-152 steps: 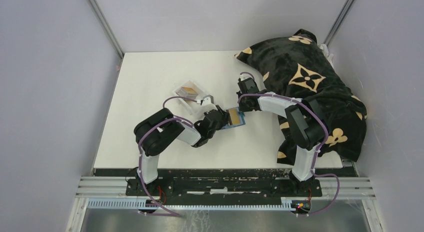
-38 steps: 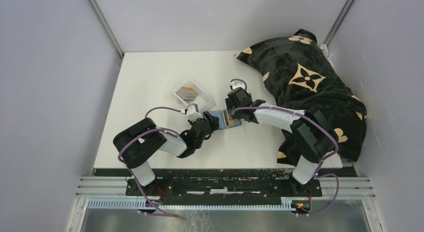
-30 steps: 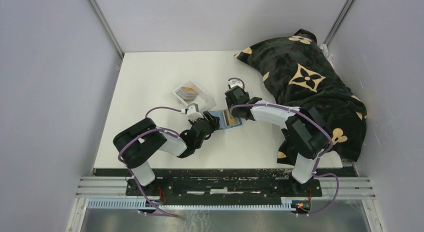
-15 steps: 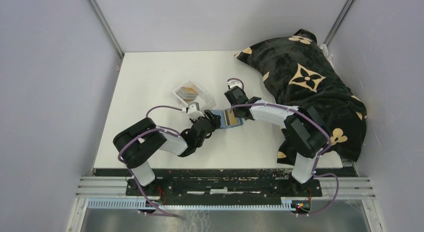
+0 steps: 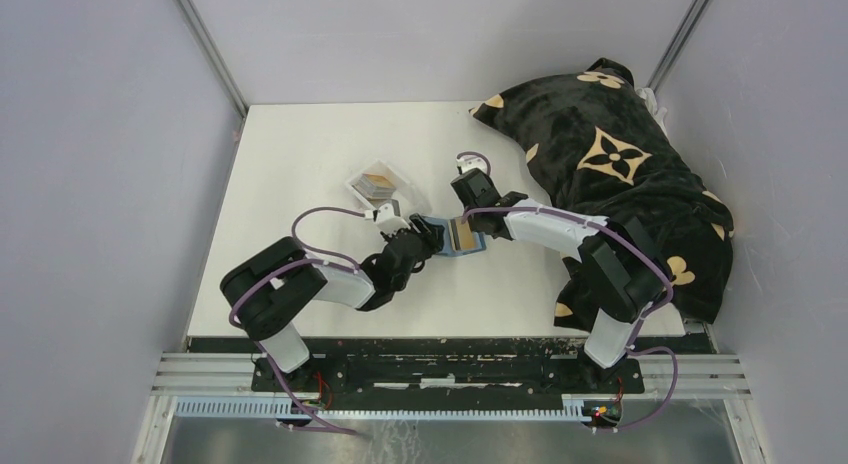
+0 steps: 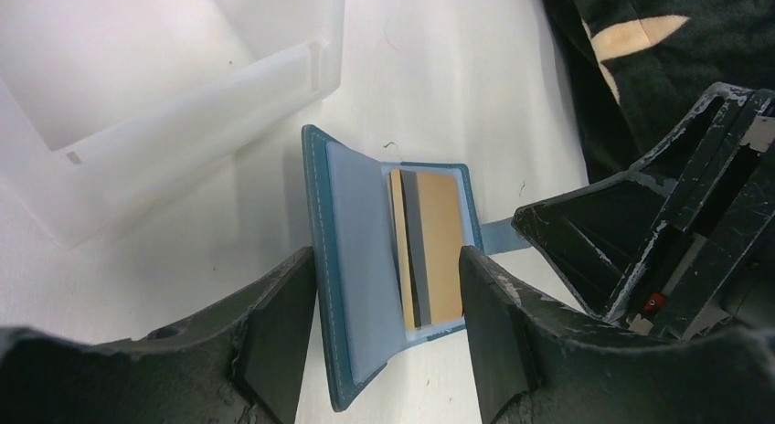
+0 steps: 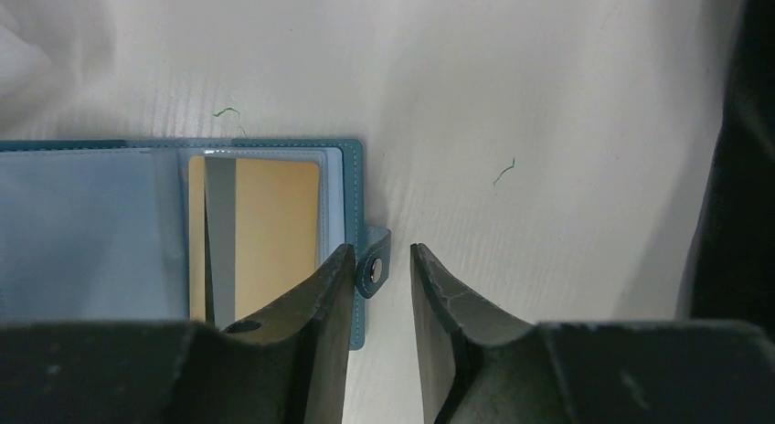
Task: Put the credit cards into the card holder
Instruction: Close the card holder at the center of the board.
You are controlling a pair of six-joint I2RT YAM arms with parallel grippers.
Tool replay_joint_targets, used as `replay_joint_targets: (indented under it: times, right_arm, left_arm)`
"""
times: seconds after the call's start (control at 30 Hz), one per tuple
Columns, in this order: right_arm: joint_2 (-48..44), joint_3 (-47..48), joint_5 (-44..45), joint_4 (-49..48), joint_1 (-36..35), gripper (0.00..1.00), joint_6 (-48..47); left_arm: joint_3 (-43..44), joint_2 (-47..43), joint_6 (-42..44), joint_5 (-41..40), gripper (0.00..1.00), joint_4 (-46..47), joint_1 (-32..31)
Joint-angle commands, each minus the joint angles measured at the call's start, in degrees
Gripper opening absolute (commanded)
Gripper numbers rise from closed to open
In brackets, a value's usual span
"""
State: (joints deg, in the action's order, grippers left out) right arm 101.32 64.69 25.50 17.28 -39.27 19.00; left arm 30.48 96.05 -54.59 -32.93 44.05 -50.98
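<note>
**Twin six-joint arms, black and white, purple-cabled**

Left arm point(image 5: 340, 282) and right arm point(image 5: 545, 224): matching build, with bulky rounded black joint housings alternating with smooth white link shells. A thin purple cable point(image 5: 330, 209) runs outside each arm in loose loops from base to wrist. Both arms are bolted to one black base plate point(image 5: 440, 369), which is scuffed pale in patches and has small red wires point(image 5: 320, 382) showing near the mounts. Left gripper point(image 6: 386, 259): two broad, matte black, wedge-shaped fingers point(image 6: 274, 333) with softly rounded edges and a grainy finish. Right gripper point(image 7: 379, 255): the same black fingers. Seen from the left wrist, its body is an angular ribbed black frame, its paint chipped to grey along the edges.
</note>
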Motion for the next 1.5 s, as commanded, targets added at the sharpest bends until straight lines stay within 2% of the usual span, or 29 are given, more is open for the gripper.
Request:
replay_joint_targets:
  times: [0.0,0.2,0.27,0.43,0.8,1.07,1.23,1.47]
  right_arm:
    - [-1.7,1.2,-1.0,-0.4,0.4,0.32,0.0]
    - [0.5,2.6,-2.5,0.1,1.3,0.22,0.2]
    - [0.8,2.9,-2.6,0.1,1.4,0.16,0.4]
    - [0.9,2.8,-3.1,0.5,1.4,0.1,0.8]
    - [-0.8,1.8,-4.3,0.9,3.3,0.05,2.4]
    - [-0.1,1.1,-6.9,-1.2,5.6,0.04,3.9]
    - [0.5,-0.2,-8.1,-3.4,6.7,0.04,6.0]
    - [1.1,-1.9,-8.4,-6.1,7.6,0.02,7.4]
  left_arm:
    - [2.9,-1.8,4.6,-1.4,0.65,-0.6,-0.3]
    - [4.9,-1.3,6.9,-0.3,0.65,-0.8,-0.3]
    - [5.5,-0.9,7.5,0.4,0.65,0.0,-0.3]
    - [6.8,1.1,8.1,3.5,0.65,1.7,-0.3]
    - [14.2,6.9,8.4,9.8,0.65,2.0,-0.3]
    - [18.7,10.1,9.3,10.3,0.65,-0.8,-0.1]
    - [18.7,11.3,7.2,11.5,0.65,-1.3,0.6]
    - [16.8,14.3,3.3,12.3,0.64,4.6,1.6]
